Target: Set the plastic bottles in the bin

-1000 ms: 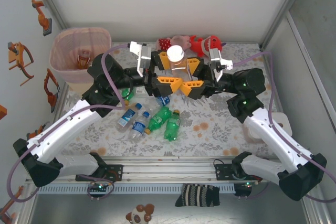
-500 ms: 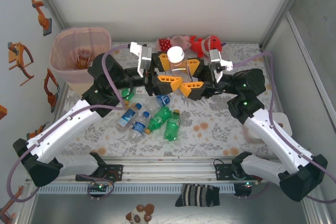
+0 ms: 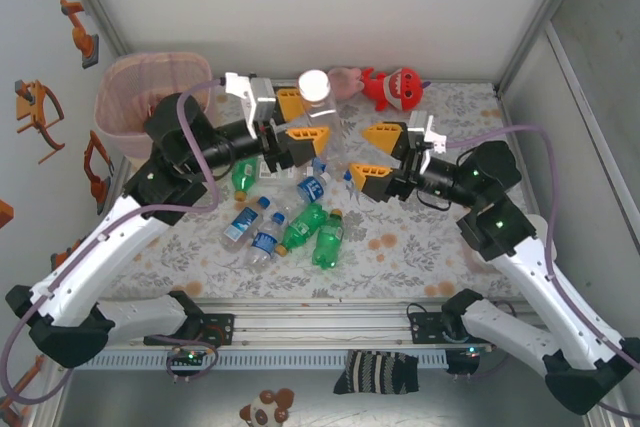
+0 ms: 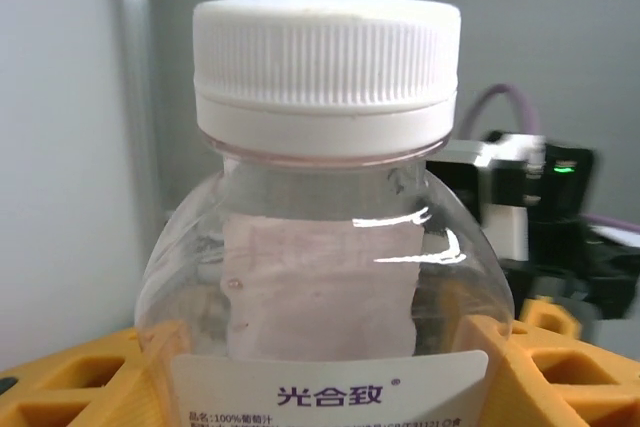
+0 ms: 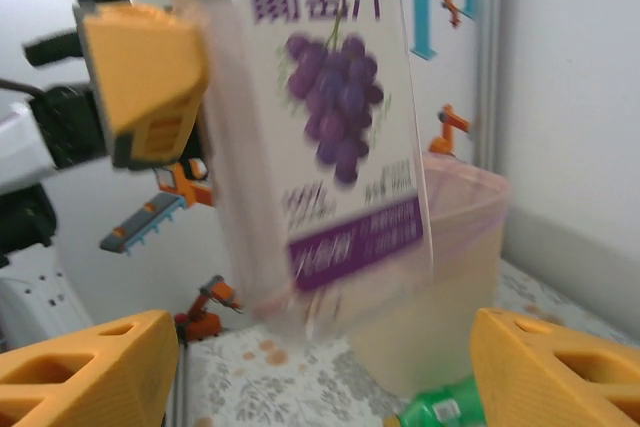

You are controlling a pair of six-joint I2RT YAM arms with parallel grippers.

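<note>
Left hand point(image 3: 299, 119) is clamped on the juice bottle point(image 3: 318, 115). Its orange fingers point(image 4: 70, 387) press the clear body from both sides below the shoulder, and the white cap point(image 4: 325, 47) points up. The bottle is held off the bench point(image 3: 430, 247), near the bin point(image 3: 125, 97) but not over its rim. Right hand point(image 3: 377, 154) hangs farther from the bin, spread wide with nothing between its fingers point(image 5: 90, 367) and clear of the bottle.

The step in hand looks like carrying this bottle to the bin. It would go best with the bottle kept upright and raised above the rim. The left hand should bring it over the middle of the opening and only then let go, so it drops inside and does not glance off the edge. The body is smooth and rounded, so I judge a quick swing could let it slip. The right hand should keep back from the path.

More bottles point(image 3: 305, 225) lie on the bench on the near side of the bin, clear ones with blue labels and green ones. Plush toys point(image 3: 392, 87) lie at the far edge.

Seen from the left wrist, the white label point(image 4: 325, 402) reads 光合致, with small print below starting 100%葡萄汁. Seen from the right wrist, the other face reads 葡萄汁 above a bunch of grapes. The purple band of writing under the grapes is too blurred to read.
</note>
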